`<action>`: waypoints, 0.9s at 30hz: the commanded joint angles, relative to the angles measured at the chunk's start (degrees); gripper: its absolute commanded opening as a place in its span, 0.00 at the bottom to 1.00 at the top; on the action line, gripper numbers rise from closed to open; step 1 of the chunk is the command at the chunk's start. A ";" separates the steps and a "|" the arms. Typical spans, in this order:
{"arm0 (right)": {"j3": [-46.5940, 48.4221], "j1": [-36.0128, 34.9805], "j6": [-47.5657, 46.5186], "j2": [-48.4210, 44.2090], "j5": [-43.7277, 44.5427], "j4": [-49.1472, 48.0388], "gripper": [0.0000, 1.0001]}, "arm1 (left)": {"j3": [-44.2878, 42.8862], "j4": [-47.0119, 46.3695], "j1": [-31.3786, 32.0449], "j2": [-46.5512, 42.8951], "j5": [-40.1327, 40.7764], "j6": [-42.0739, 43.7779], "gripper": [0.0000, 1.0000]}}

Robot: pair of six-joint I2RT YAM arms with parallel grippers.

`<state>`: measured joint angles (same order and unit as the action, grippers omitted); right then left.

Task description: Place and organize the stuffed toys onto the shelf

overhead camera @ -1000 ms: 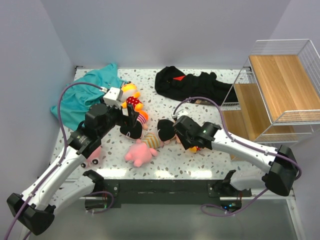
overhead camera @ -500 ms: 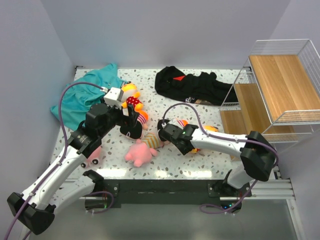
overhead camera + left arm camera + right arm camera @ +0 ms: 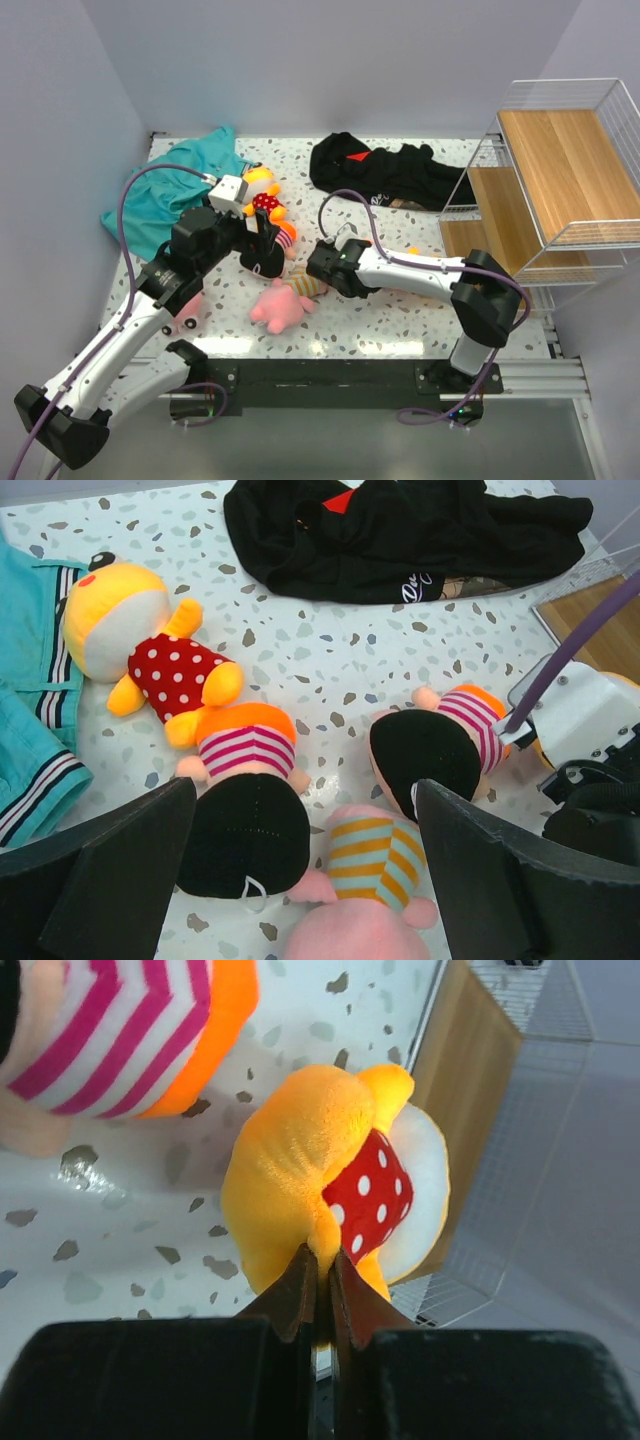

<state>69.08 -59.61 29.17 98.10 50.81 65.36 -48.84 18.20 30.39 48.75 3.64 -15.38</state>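
My right gripper [image 3: 322,1255] is shut on a fold of a yellow-orange bear [image 3: 300,1170] in a red dotted top, with the shelf's wooden board [image 3: 480,1090] behind it. In the top view that wrist [image 3: 335,268] sits by a black-haired doll [image 3: 440,740]. My left gripper [image 3: 305,790] is open and empty, hovering over another doll [image 3: 245,780] and a pink pig [image 3: 370,880] in the striped top. A second bear [image 3: 130,640] lies at the far left. The shelf [image 3: 560,170] stands at the right. Another pig [image 3: 188,310] lies under my left arm.
A teal polo shirt [image 3: 175,190] lies at the back left beside the bear. A black garment with a red mark [image 3: 390,170] lies at the back centre. Walls close the left, back and right sides.
My right arm has folded, its wrist moving left to the dolls and its gripper closing on the bear. The left arm has not moved.
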 commanded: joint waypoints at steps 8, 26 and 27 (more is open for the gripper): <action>20.64 -0.06 -0.15 -2.20 14.41 9.53 0.00 | -0.29 -1.23 -0.16 -0.68 0.14 0.26 0.96; 32.17 -0.06 -43.58 -18.38 3.17 -29.32 0.00 | -0.20 -1.06 -0.16 -1.03 0.75 0.26 0.96; 32.87 -0.06 -44.37 -18.82 2.11 -29.85 0.00 | -0.29 -1.06 -0.16 -0.94 0.76 0.26 0.96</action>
<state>98.83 -59.61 -6.85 81.52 57.23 43.64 -48.84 18.33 30.39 48.56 3.49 -15.38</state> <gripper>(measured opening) 0.036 0.966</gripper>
